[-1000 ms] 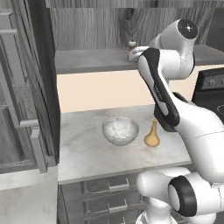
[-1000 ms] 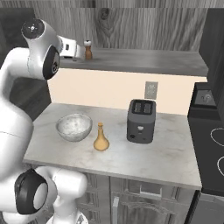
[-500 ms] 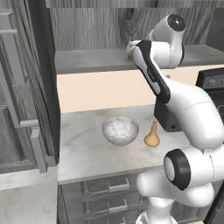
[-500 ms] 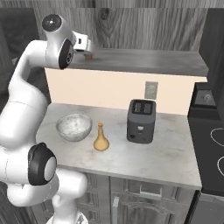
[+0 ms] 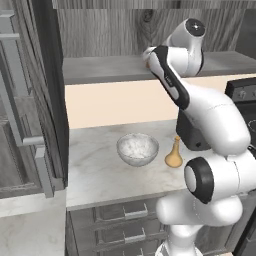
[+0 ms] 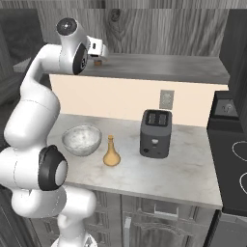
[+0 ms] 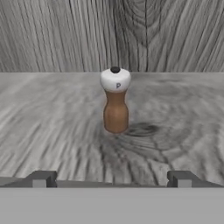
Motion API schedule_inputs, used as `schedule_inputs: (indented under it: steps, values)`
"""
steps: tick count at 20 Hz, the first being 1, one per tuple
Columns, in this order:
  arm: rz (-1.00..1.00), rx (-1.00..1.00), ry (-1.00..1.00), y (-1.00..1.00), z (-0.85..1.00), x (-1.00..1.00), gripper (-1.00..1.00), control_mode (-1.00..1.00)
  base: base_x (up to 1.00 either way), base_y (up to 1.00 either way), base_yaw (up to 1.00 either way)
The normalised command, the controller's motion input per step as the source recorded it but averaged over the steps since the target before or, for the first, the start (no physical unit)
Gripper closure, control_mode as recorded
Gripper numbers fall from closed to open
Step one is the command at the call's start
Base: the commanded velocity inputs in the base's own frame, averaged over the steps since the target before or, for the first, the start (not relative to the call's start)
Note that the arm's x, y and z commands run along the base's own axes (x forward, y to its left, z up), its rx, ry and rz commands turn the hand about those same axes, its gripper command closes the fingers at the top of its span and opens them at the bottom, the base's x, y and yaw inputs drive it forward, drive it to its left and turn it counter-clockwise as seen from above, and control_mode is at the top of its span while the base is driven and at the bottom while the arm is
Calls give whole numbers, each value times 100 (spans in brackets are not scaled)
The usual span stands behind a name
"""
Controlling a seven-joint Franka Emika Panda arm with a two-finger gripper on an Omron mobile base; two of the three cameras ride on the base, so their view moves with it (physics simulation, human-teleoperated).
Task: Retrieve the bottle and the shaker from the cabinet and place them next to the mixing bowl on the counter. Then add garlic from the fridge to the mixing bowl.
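So we've got the arm reaching way up into the cabinet (image 6: 164,24), the dark woodgrain one with the grey shelf board. Down below the jaws is the counter (image 6: 193,169), marbled off-white, with grey drawers under it.

On that counter, well below and apart from the jaws, sits a black toaster (image 6: 156,133) near the back wall. The mixing bowl (image 5: 137,149) is down there too, whitish glass and upright, and the bottle (image 5: 174,153) stands just beside it, upright, with a small gap between the two. So we'd say the bottle is already out of the cabinet and next to the bowl.

The gripper (image 7: 109,178) is up at shelf level, and from the hand camera we see the jaws spread wide, one fingertip (image 7: 41,178) at each side of the bottom edge, with nothing between them.

The shaker (image 7: 116,106) is straight ahead of the jaws, centred on the gap, standing upright on the shelf board with its white top and little dark knob up. It's ahead of the tips, not touching either one. The cabinet's back wall is behind it. In the right base view we can just spot it as a tiny brown thing next to the hand.
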Motion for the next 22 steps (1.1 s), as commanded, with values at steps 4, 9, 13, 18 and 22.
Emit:
schedule_inputs:
  steps: [4, 9, 13, 18, 22]
  values:
    - [0, 0, 0, 8, -21, 31, -100, -100, 0, 0, 0]
    - [-1, 0, 0, 0, -2, 39, -100, -100, 0, 0, 0]
    - [-4, 0, 0, 0, 0, 37, -100, -100, 0, 0, 0]
    - [-4, 0, 0, 0, 0, 24, -100, -100, 0, 0, 0]
    - [-5, 0, 0, 0, -6, 17, -100, -100, 0, 0, 0]
